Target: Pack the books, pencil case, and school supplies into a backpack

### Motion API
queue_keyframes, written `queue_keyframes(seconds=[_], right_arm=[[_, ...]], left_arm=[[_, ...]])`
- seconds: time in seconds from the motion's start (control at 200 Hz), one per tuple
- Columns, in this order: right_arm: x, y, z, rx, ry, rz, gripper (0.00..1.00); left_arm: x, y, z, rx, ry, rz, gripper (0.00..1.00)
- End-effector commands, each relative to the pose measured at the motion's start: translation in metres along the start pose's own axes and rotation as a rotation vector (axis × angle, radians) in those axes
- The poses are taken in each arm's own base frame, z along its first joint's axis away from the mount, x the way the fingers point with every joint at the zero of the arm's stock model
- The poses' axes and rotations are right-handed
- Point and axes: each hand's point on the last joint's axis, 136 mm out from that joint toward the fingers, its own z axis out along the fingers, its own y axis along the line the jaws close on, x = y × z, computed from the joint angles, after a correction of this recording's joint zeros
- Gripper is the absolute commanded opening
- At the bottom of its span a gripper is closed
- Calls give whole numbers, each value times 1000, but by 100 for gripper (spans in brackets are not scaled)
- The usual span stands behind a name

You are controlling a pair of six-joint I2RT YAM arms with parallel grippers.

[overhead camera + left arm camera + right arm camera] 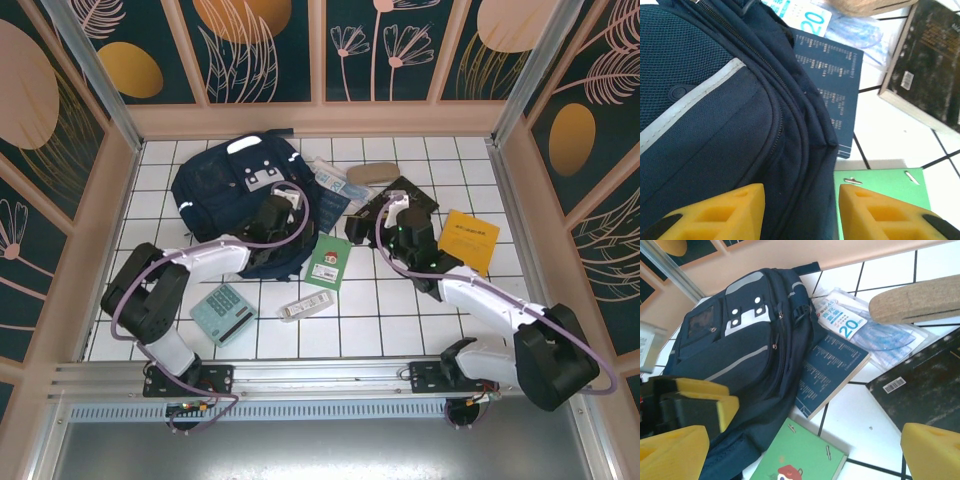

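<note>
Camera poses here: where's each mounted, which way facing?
Top external: above, behind the bases, looking down at the table; left arm, right arm whole.
Left wrist: on its arm, facing the backpack edge; left gripper at bottom.
Right wrist: on its arm, facing the backpack front; right gripper at bottom corners.
Both wrist views share the dark blue book, green book.

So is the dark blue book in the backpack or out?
Out. The dark blue book lies flat on the tiles beside the backpack, cover mostly showing, one edge hidden by the bag's side.
</note>
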Motion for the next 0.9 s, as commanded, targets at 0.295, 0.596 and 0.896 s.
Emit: queue_keyframes(seconds=[0.295,0.596,0.896], right_arm=[[-14,-18,-9,11,-78,75,99],[-7,-85,-13,230,-100,239,99],[0,-155,7,390,-55,421,99]], left_arm=[[13,2,27,-111,92,100,47],[-37,-21,29,-89,1,59,50],[-72,-72,73,104,-61,-60,48]])
